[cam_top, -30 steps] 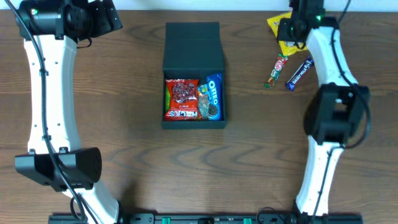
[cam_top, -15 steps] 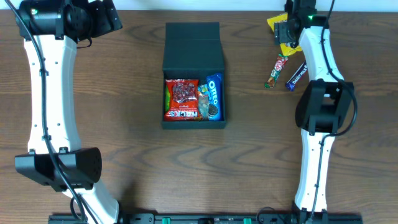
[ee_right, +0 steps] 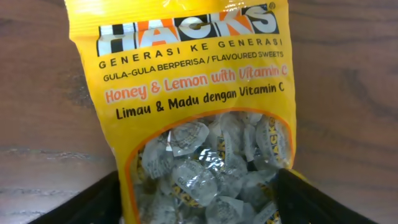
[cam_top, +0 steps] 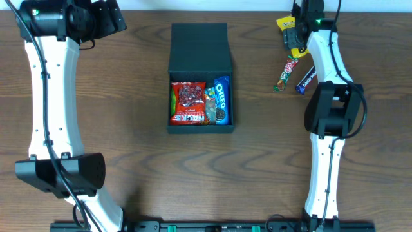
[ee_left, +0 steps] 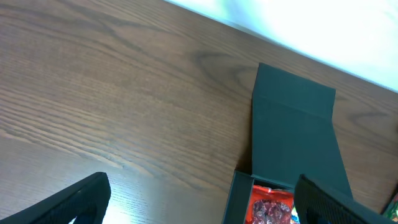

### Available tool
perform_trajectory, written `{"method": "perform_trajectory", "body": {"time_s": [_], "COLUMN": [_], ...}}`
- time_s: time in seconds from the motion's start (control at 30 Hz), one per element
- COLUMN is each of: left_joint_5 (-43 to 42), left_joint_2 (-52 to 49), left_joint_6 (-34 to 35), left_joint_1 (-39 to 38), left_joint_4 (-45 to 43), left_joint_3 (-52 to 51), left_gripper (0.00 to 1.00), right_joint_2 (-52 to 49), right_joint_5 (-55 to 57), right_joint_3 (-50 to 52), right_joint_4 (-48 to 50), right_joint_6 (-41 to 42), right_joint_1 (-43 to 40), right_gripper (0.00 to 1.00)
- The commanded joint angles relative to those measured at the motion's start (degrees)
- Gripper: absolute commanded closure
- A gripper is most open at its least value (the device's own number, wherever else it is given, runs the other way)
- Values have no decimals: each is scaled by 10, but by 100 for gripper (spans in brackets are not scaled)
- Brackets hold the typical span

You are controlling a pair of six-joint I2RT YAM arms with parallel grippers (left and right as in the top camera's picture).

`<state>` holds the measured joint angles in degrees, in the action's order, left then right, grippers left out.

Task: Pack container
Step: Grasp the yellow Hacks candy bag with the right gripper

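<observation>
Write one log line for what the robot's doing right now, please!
container: lid open, red packet and Oreo pack inside | right gripper: open, astride yellow HACKS packet | left gripper: open, empty

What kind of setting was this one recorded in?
Probably a robotics test bench rather than a home or shop: two white robot arms stand at a wooden table, with a dark box part-filled with snacks and a few loose snack packets laid out nearby.

Dark wood-grain table (cam_top: 257,161), with a bright white surface (ee_left: 298,25) beyond its far edge.
</observation>
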<state>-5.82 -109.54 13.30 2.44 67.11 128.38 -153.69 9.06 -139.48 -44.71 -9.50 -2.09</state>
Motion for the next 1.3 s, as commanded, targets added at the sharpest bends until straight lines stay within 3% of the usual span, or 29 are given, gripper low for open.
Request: {"method": "perform_trajectory", "body": {"time_s": [0.0,0.33,0.67,1.0,1.1,1.27], "left_joint_5": [2,2,2,16,18,18], "left_joint_2": [3,3,3,3,3,3], "left_joint_6": [1,7,7,4,4,4], "left_joint_1": [2,2,2,2,2,2], "left_joint_4": [2,2,4,4,3,4], "left_joint_3": [12,12,12,12,12,12], "left_gripper": [5,5,5,5,5,5], "right_joint_2": [-23,-23,23,222,311,457], "right_joint_5": [8,8,-21,-90,-97,-93], "right_joint_3": [-13,-12,-16,-4,68,282], "right_joint_4": [-1,3,-5,-78,-72,-20], "right_joint_6": [-4,-2,18,46,56,56], "right_joint_1": [-7,-7,-1,9,11,10], "right_gripper": [35,98,99,99,99,99]}}
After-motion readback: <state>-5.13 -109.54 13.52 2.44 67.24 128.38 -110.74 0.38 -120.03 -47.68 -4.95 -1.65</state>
